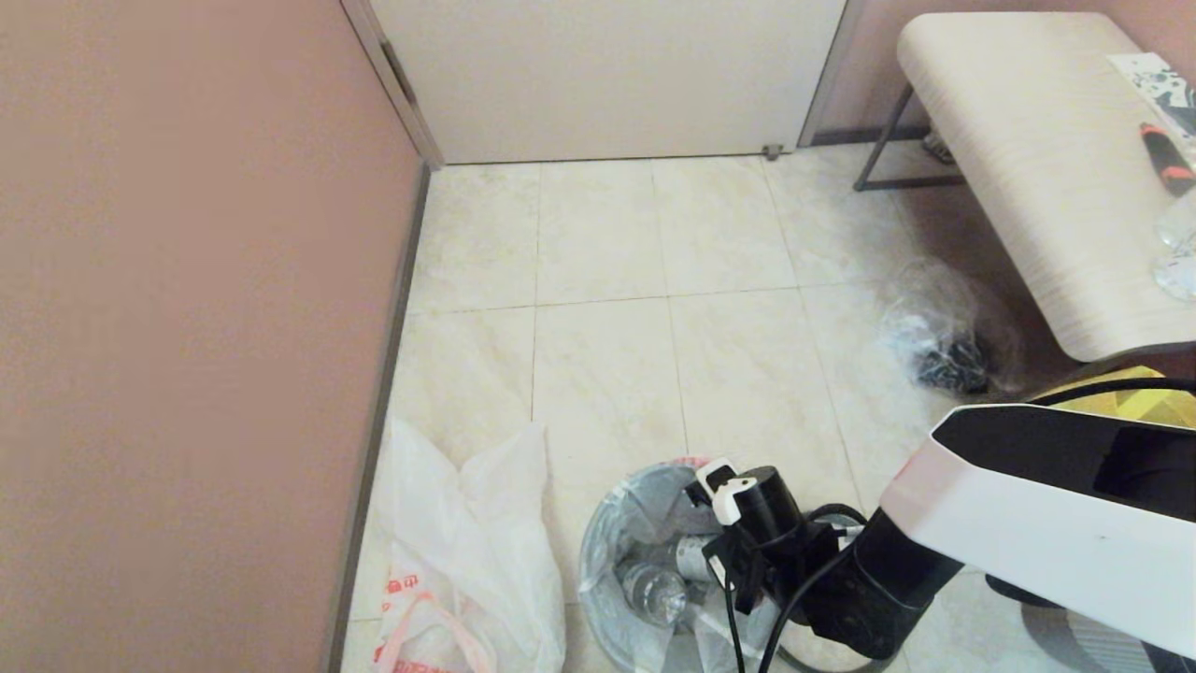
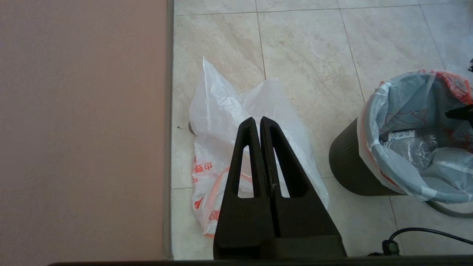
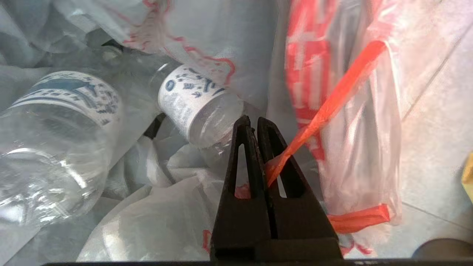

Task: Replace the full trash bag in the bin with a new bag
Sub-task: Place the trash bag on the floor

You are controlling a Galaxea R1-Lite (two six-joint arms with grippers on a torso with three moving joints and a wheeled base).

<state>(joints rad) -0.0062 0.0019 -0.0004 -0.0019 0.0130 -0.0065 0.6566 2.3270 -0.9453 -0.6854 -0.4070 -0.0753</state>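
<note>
Tiled floor (image 1: 729, 355) runs from a pink wall (image 1: 187, 280) on the robot's left to a closed pale door (image 1: 607, 75) at the far end. A light wood table (image 1: 1037, 159) stands far right, with a clear bag of dark contents (image 1: 944, 336) on the floor just beside its near edge. The right arm (image 1: 1028, 523) reaches in from the right and down over the bin (image 2: 345, 166), a small dark round wastebasket near the bottom centre of the head view. The full trash bag (image 2: 406, 155) lines the bin, its edge folded over the rim, white see-through plastic with orange-red print; clear bottles (image 3: 55, 122) with blue-printed labels lie inside. The new bag (image 2: 229, 122) lies limp and crumpled on the floor beside the wall, left of the bin and apart from it, red print and a handle loop showing at its near end. The right hand (image 3: 254, 122) sits inside the bin mouth, its fingers pressed together and pinching the full bag's orange-red handle strip (image 3: 332, 103), which runs taut from between them. The left hand (image 2: 257, 123) hangs above the new bag, its fingers pressed together with nothing between them.
</note>
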